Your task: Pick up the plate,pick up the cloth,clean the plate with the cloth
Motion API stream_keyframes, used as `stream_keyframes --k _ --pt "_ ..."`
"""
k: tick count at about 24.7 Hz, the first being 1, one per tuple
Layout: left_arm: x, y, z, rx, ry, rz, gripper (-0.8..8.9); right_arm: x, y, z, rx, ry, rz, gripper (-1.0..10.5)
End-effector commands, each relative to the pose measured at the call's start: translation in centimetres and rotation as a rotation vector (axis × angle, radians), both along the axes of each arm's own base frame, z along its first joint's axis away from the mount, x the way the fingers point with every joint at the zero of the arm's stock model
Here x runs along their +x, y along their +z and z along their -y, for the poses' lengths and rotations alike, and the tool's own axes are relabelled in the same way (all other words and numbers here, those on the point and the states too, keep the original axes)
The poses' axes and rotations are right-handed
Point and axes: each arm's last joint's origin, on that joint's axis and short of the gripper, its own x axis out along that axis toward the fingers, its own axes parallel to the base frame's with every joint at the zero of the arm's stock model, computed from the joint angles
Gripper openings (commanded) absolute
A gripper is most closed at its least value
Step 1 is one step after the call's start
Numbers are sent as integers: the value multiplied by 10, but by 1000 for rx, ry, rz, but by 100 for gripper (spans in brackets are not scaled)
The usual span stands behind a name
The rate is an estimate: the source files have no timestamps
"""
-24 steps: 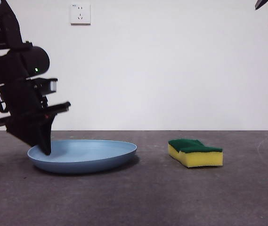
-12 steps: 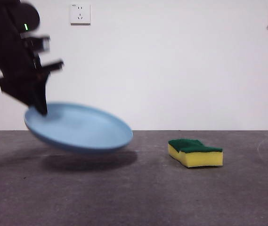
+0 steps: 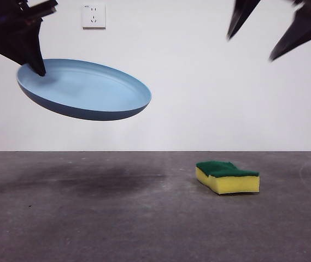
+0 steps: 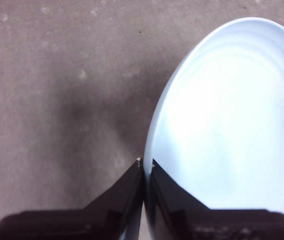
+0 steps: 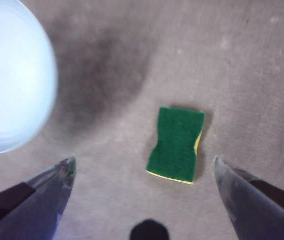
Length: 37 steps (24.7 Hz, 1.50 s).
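My left gripper (image 3: 36, 68) is shut on the rim of the light-blue plate (image 3: 84, 90) and holds it tilted, high above the table at the upper left; the left wrist view shows the jaws pinching the plate (image 4: 226, 115) at its edge. The cloth, a yellow sponge with a dark green top (image 3: 227, 176), lies flat on the table at the right. My right gripper (image 3: 252, 48) is open and empty, high above the sponge; the right wrist view shows the sponge (image 5: 175, 144) between its spread jaws and the plate (image 5: 12, 75) off to one side.
The dark grey tabletop (image 3: 144, 218) carries the plate's soft shadow (image 3: 100, 183) under the plate. A white wall with a socket (image 3: 93, 16) closes the back.
The left gripper has lifted the plate from the table to high in the air. The right gripper has come down into view at the upper right, jaws spread. The sponge has not moved.
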Motion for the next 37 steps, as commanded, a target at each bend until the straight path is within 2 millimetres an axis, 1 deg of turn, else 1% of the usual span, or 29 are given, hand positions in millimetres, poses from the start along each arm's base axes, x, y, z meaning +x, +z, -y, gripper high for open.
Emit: stream_keyframes --k 1,5,7,9,11,13,15,19,23,24,26,27,28,29,32,34,35,37 --pt "-4 -1 0 12 -10 -21 -8 19 -15 -22 -101 35 -22 463" --pt "-6 -3 -1 18 -13 -49 -8 42 -41 -44 -204 41 -71 463" --pt "-7 -4 -1 21 -16 -58 -8 57 -67 -54 -246 54 -134 463" --pt "-8 -4 0 21 -21 -60 -8 69 -92 -60 -270 59 -190 463" --pt "-8 -4 3 21 -30 -60 -8 79 -114 -65 -292 69 -228 463" --pt "-9 -4 5 22 -37 -60 -8 86 -132 -68 -304 73 -253 463" --pt "-9 -4 8 23 -47 -59 -8 91 -144 -70 -311 74 -267 463" --pt "-9 -4 8 23 -48 -59 -8 96 -161 -68 -354 53 -297 463" --pt "-9 -4 8 25 -51 -58 -8 100 -165 -63 -354 40 -311 457" --pt "-9 -4 8 25 -51 -57 -8 100 -165 -63 -349 43 -313 415" --pt "-9 -3 8 24 -50 -51 -8 100 -165 -63 -347 45 -314 398" --pt "-9 -3 8 23 -51 -47 -8 100 -165 -63 -346 45 -314 365" --pt "-8 -3 8 23 -50 -44 -8 100 -165 -63 -346 46 -314 312" --pt "-8 -3 8 23 -49 -41 -8 100 -165 -63 -347 45 -314 235" --pt "-7 -2 9 21 -50 -32 -8 100 -165 -63 -347 46 -313 -24" --pt "-7 -2 9 21 -49 -30 -8 99 -163 -63 -346 47 -308 -16" --pt "-7 -2 9 21 -49 -30 -8 98 -159 -63 -341 46 -298 -16" --pt "-6 -1 9 22 -45 -19 -8 94 -144 -64 -322 52 -260 -16"
